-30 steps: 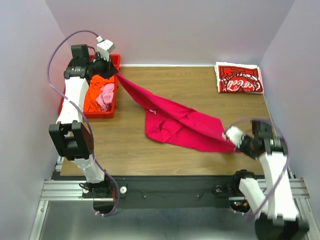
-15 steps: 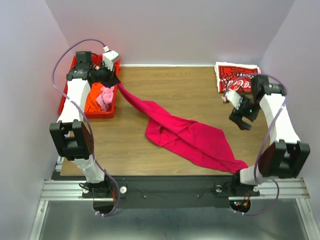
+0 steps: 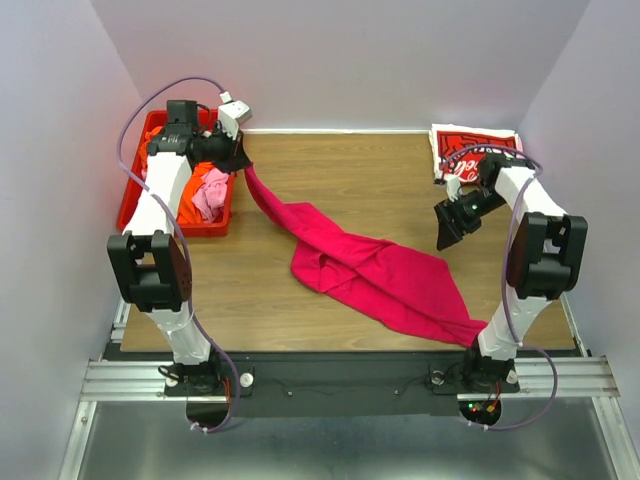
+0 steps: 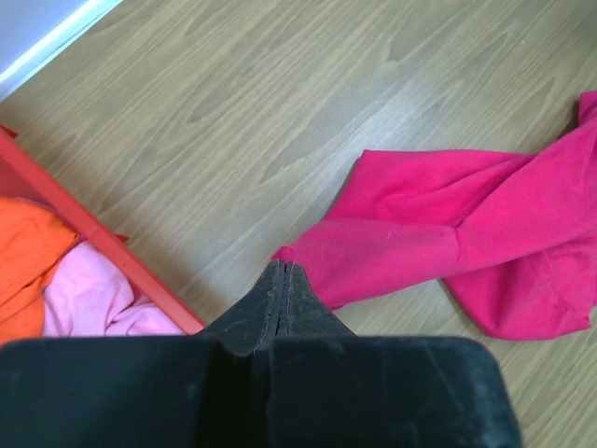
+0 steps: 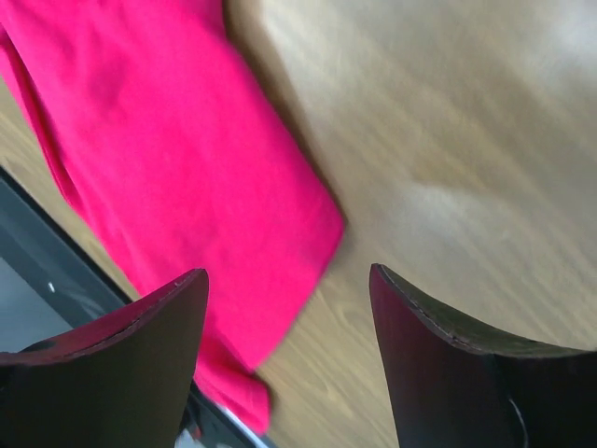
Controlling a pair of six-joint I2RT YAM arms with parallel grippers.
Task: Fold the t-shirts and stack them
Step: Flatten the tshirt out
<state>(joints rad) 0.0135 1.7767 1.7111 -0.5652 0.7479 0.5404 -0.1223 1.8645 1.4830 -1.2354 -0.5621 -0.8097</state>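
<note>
A magenta-pink t-shirt lies crumpled across the table, stretched from the back left to the front right edge. My left gripper is shut on one end of it beside the red bin and holds that end up. My right gripper is open and empty, above bare table right of the shirt; the shirt's lower part shows beneath it. A folded red-and-white Coca-Cola t-shirt lies at the back right corner. Orange and light pink shirts lie in the bin.
The red plastic bin stands at the back left; its rim is just left of my left fingers. The shirt's front end hangs near the table's front edge. Walls enclose the table on three sides.
My right gripper let go of the shirt's front end and swung up to the back right, then down toward the middle right. My left gripper moved down slightly, beside the bin, with the shirt.
</note>
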